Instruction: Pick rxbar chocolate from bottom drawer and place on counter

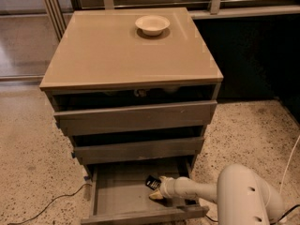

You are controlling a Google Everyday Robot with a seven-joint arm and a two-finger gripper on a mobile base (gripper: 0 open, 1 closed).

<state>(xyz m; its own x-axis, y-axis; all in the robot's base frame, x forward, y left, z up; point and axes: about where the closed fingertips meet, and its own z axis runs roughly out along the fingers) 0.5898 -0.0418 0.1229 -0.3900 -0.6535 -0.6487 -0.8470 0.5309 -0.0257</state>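
My pincer [158, 193] is inside the bottom drawer [117, 193], lower centre of frame. The rxbar chocolate [151, 182] lies at its upper-left end, long axis slanted. The pincer is part open, but I cannot tell whether it has hold of the bar.

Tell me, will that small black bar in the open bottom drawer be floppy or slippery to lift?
The rxbar chocolate looks thin and flat, so probably light and slightly bendy. Its wrapper seems smooth, so it may slide on the bottom drawer floor. The gripper sits close beside it.
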